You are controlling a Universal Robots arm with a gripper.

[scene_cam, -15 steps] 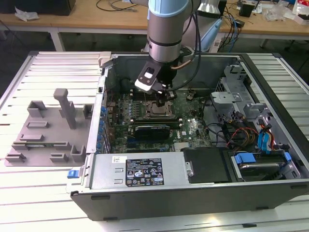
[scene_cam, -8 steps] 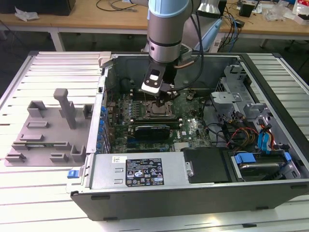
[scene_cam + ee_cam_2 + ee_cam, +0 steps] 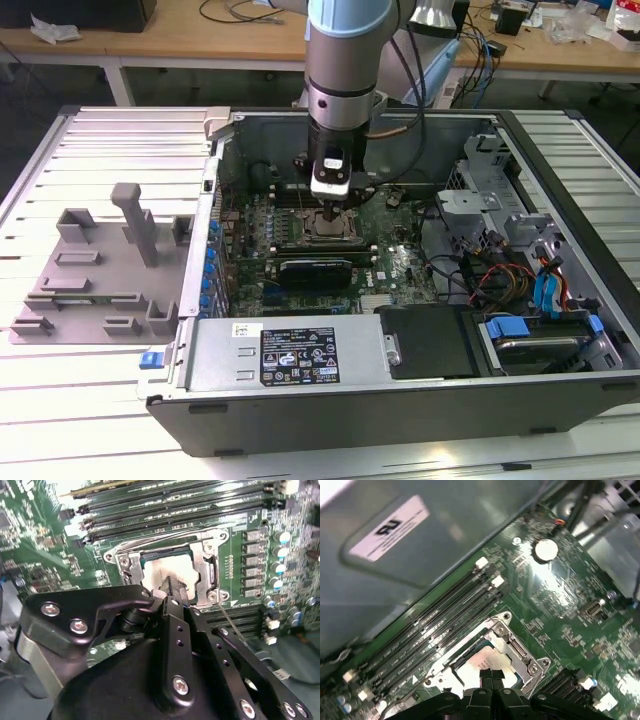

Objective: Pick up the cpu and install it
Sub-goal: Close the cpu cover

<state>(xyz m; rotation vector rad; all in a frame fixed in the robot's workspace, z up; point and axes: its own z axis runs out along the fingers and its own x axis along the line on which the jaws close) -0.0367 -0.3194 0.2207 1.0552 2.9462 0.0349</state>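
While claw (image 3: 171, 585) hangs, cpu (image 3: 160, 570) lies beneath.

Arm (image 3: 345, 60): silver-grey tube, pale blue joint cap, dark ring beneath.
Wrist: white block (image 3: 330, 172).
Gripper (image 3: 172, 587): black linkages, silver screw heads (image 3: 180, 685).

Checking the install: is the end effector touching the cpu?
Cannot tell. In the second wrist view the end effector overlaps the cpu; neither contact nor gap shows.
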